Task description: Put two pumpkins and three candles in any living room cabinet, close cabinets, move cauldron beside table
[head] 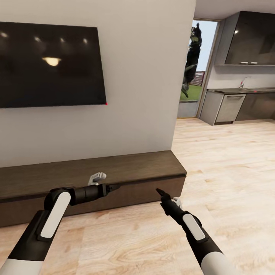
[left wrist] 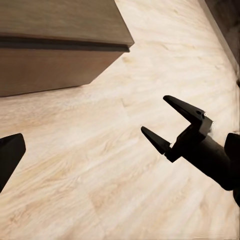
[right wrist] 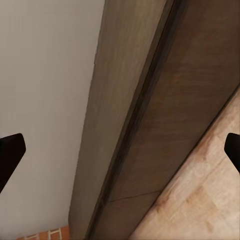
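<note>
The long low dark-brown cabinet (head: 145, 168) runs along the grey wall under the TV, and its fronts (right wrist: 175, 105) look shut. My left gripper (head: 115, 187) hangs open in front of the cabinet's middle, level with its top edge and holding nothing. My right gripper (head: 158, 190) is open and empty, just short of the cabinet's right end; its two spread fingers (left wrist: 182, 107) stand over the floor in the left wrist view. The cabinet's right corner (left wrist: 100, 40) lies beyond them. Pumpkins, candles, cauldron and table are out of view.
A small white-grey piece behind my left gripper is part of my own wrist. A big black TV (head: 49, 65) hangs on the wall. Light wood floor (head: 229, 160) stretches right toward a kitchen with grey counters (head: 236, 103) and a glass door (head: 194, 68).
</note>
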